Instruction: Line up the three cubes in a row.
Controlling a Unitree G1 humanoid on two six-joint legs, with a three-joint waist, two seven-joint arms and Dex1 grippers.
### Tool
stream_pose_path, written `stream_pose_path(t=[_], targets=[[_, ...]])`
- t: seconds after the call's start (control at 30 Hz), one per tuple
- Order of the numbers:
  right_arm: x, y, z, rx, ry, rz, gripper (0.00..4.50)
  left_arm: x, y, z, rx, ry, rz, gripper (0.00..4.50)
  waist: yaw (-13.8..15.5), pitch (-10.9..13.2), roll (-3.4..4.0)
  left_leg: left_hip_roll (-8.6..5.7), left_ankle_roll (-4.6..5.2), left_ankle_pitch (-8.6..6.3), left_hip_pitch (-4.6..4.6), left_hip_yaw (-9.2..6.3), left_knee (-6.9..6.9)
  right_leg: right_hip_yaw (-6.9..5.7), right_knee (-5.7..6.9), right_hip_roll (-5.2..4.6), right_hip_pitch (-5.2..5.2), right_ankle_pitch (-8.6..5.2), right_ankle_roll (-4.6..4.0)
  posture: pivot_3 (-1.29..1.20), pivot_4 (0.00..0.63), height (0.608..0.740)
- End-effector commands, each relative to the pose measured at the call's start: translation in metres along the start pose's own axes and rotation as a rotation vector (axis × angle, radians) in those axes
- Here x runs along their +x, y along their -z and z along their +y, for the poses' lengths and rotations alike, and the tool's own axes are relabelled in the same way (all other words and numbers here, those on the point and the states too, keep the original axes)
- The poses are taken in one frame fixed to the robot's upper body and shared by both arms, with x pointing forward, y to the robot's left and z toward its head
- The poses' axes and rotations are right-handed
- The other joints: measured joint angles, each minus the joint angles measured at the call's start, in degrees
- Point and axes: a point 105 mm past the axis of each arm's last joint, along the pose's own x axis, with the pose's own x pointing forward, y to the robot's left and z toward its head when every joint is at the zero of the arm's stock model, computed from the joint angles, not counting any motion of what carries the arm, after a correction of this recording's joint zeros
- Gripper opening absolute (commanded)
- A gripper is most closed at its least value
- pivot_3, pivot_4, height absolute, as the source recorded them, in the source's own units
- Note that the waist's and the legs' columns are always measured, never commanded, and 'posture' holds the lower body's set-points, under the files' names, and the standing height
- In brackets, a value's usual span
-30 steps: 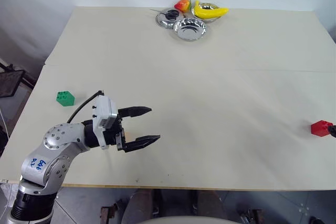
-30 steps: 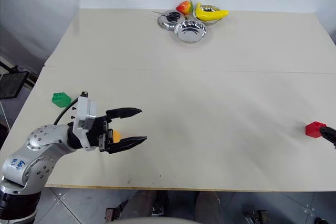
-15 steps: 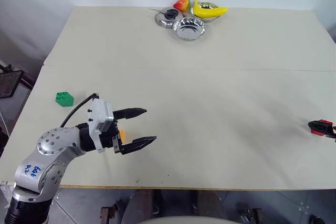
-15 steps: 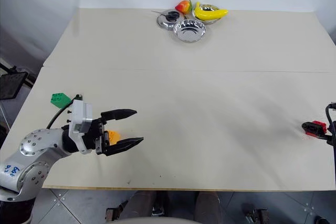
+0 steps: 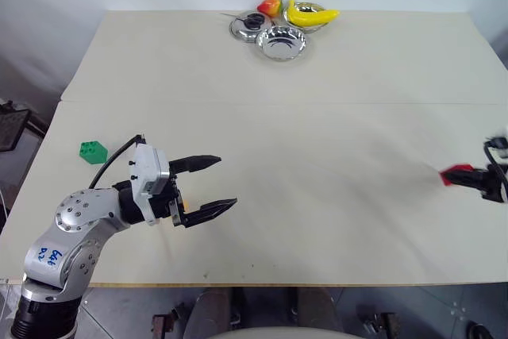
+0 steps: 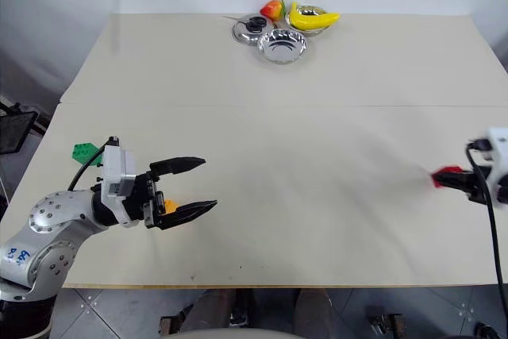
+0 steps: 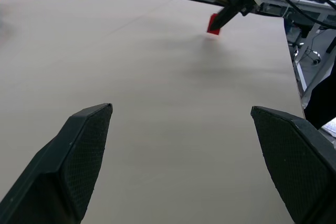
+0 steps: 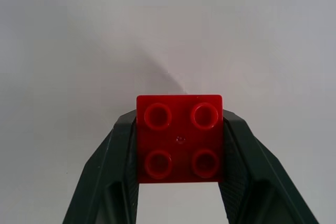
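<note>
Right end effector (image 8: 179, 182) now clamped on the red cube (image 8: 179, 138), previously apart; left end effector (image 5: 213, 184) wide open, empty

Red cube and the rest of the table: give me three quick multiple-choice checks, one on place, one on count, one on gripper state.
1. Where is the green cube?
A. beside the bowls
B. near the table's left edge
C. in the left gripper

2. How many studs top the red cube?
A. two
B. four
C. six

3. How is the right gripper?
A. shut on the red cube
B. open above it
C. shut on nothing

Answers: 1 B, it sits beyond the left arm. 2 B, the right wrist view shows four. 3 A, both fingers press its sides.
</note>
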Motion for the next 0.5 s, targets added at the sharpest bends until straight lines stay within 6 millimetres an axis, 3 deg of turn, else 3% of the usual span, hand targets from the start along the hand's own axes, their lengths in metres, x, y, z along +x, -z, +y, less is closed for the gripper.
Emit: stream_pose_path(t=[0.03, 0.27, 0.5], targets=[[0.006, -0.039, 0.069, -0.448, -0.41, -0.072, 1.51, -0.009, 0.003, 0.006, -0.003, -0.029, -0.024, 4.5, -0.11, 0.01, -0.01, 0.08, -0.04, -0.01, 0.01, 0.02, 0.0, 0.01, -0.02, 0.07, 0.01, 0.0, 0.0, 0.0, 0.15, 0.74], [0.061, -0.036, 0.086, -0.854, -0.644, 0.128, 1.51, -0.02, 0.025, 0.009, -0.015, -0.03, 0.039, 4.5, -0.26, 0.09, -0.25, 0.19, -0.11, -0.01, 0.01, 0.03, 0.04, 0.01, -0.03, 0.16, -0.01, -0.01, -0.03, 0.0, 0.15, 0.74], [0.093, -0.031, 0.087, -1.013, -0.722, 0.197, 1.51, -0.021, 0.021, 0.013, 0.017, -0.046, 0.029, 4.5, -0.53, 0.1, -0.25, 0.19, -0.14, -0.04, -0.14, -0.13, 0.04, -0.2, -0.07, 0.16, -0.03, -0.05, -0.11, 0.0, 0.15, 0.74]])
